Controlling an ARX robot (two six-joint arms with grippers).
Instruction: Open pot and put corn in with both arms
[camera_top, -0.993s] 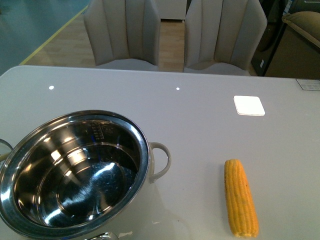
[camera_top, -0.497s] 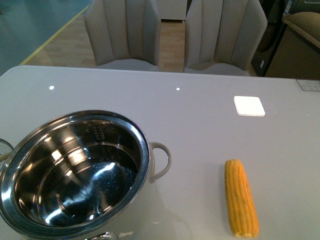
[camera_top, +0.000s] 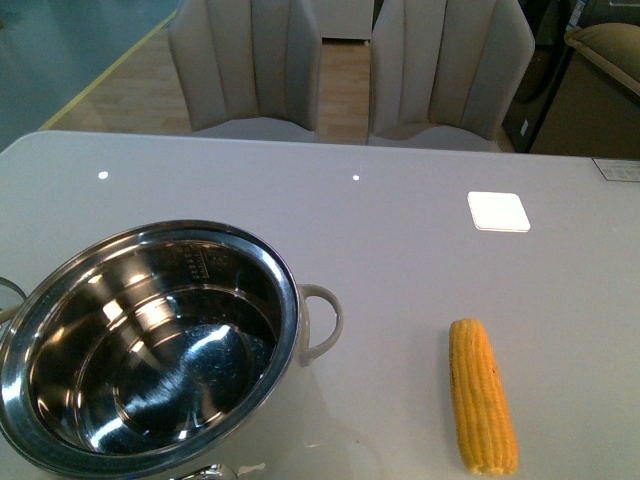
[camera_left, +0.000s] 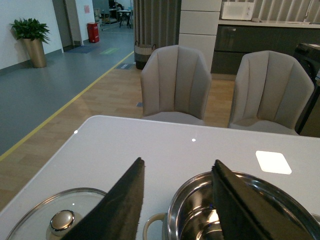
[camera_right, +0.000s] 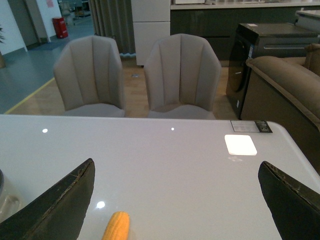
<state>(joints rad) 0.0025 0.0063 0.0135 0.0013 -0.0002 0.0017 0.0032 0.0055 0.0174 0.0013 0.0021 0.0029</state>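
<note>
The steel pot (camera_top: 288, 285) stands uncovered at the near left of the white table, and its shiny inside holds nothing. Its glass lid (camera_left: 30, 216) with the metal knob (camera_left: 62, 221) lies flat on the table beside the pot (camera_left: 173, 215). The yellow corn (camera_top: 482, 396) lies on the table right of the pot, apart from it. No arm shows in the front view. My left gripper (camera_left: 178, 161) hangs open above the pot's rim with nothing between its fingers. My right gripper (camera_right: 176, 162) is wide open over the table, with the corn (camera_right: 116, 226) near one finger.
Two beige chairs (camera_top: 245, 65) (camera_top: 450, 70) stand behind the table's far edge. A white square patch (camera_top: 498, 211) shows on the table at the back right. A brown sofa (camera_right: 287, 85) stands off the table's right end.
</note>
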